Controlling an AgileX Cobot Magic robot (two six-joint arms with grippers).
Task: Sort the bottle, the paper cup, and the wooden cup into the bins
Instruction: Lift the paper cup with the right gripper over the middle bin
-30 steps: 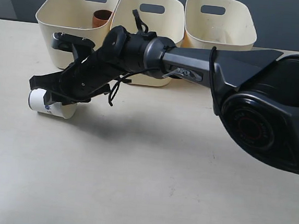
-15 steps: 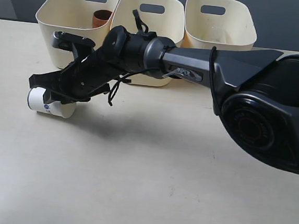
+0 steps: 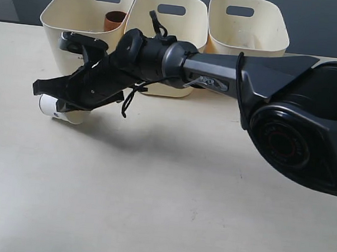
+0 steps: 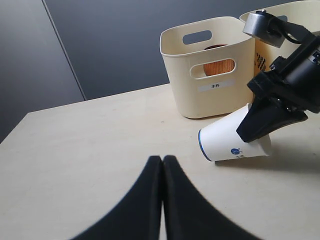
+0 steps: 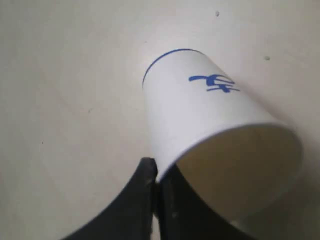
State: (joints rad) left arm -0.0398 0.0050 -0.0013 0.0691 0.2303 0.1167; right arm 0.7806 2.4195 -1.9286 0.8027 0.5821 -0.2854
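At the far left of the exterior view, the paper cup [image 3: 56, 108] has come up off the counter [image 3: 161, 208]: a second ago it lay lower on its side, and now it hangs tilted, base end pointing down and away, a little higher and closer to the bins. The right tool [image 3: 65, 96] grips it, one finger inside the mouth and the other outside, pinching the cup wall near the rim, as the right wrist view shows with the dark fingers [image 5: 150, 195] pressed together on the wall. The left wrist view shows the cup [image 4: 234, 144] clear of the surface at its mouth end; whether its base still touches the counter cannot be told

This reads as the lift step of the pick, now under way, with the carry to a bin next

Just behind the cup stands the left bin [image 3: 86, 21], and the wooden cup [image 3: 114, 20] already sits inside it. The middle bin [image 3: 170, 40] is partly hidden by the arm, and the right bin [image 3: 248, 27] stands beside it. The bottle is not visible in any view

The left tool [image 4: 162, 200] is closed on nothing, its fingers meeting in the left wrist view, low over the counter and apart from the cup
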